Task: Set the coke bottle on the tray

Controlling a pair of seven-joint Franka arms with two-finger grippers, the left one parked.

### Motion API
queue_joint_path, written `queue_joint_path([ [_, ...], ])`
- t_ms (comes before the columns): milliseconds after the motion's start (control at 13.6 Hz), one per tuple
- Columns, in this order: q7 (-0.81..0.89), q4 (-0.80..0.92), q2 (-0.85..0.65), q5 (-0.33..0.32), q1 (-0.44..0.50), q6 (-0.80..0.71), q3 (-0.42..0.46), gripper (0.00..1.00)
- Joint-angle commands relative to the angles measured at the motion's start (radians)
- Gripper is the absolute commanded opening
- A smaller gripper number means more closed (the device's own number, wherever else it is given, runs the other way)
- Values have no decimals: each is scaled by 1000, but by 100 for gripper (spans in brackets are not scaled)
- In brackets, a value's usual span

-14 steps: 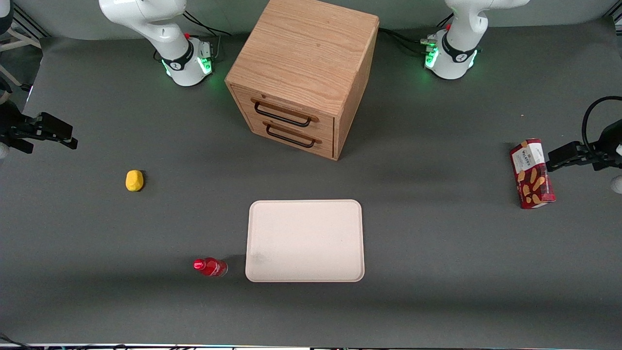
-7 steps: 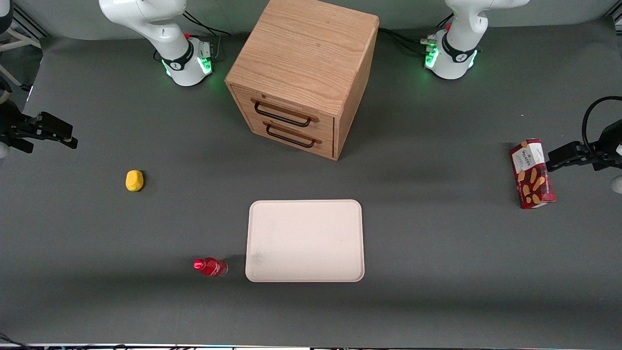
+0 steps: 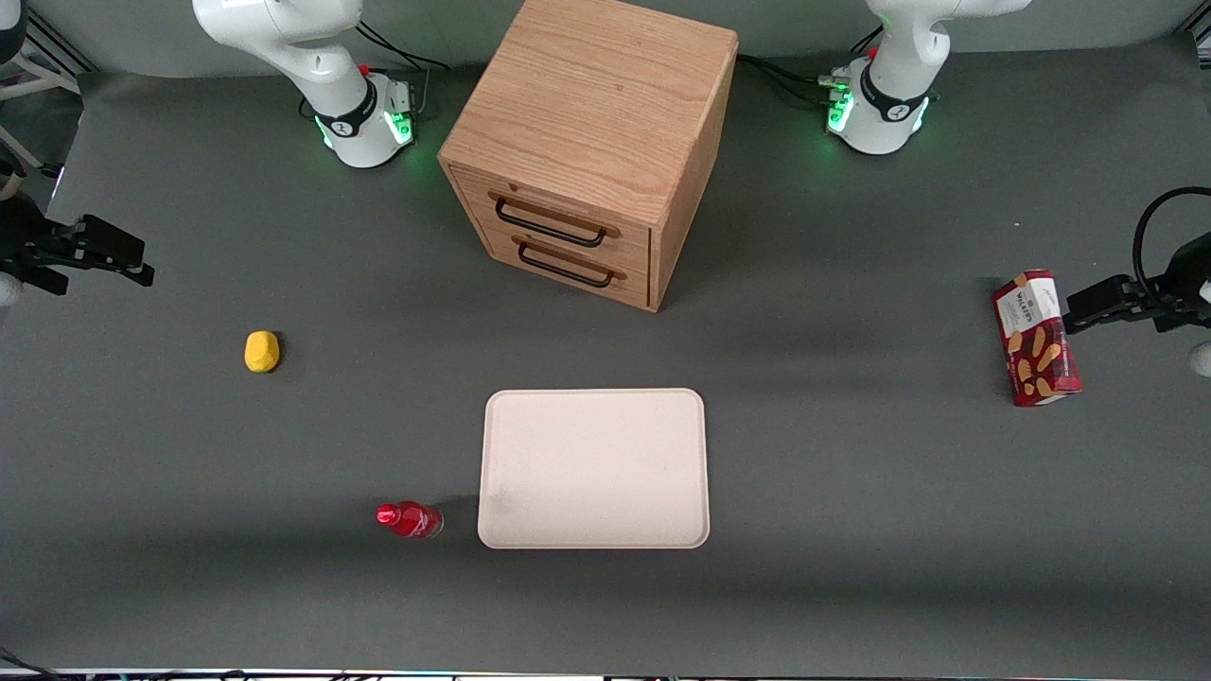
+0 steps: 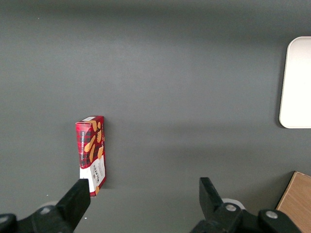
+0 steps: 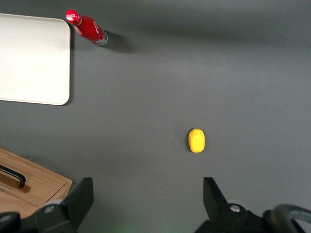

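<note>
Now pincer spread wide, high above table w/ coke bottle well apart.

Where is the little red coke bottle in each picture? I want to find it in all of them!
Front view: the coke bottle stands on the table beside the tray, near its corner closest to the camera.
Right wrist view: the coke bottle shows by the tray's corner; the open gripper hangs far from it.
Left wrist view: not in it.
Shared landmark: the tray, seen in all three.
</note>
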Motion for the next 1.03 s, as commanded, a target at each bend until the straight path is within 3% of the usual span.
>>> queue_joint_path([
  [0, 127, 138, 88, 14, 29, -19, 36, 100],
  [516, 371, 415, 331, 8, 52, -78, 210, 100],
  [958, 389, 519, 447, -6, 73, -77, 213, 100],
])
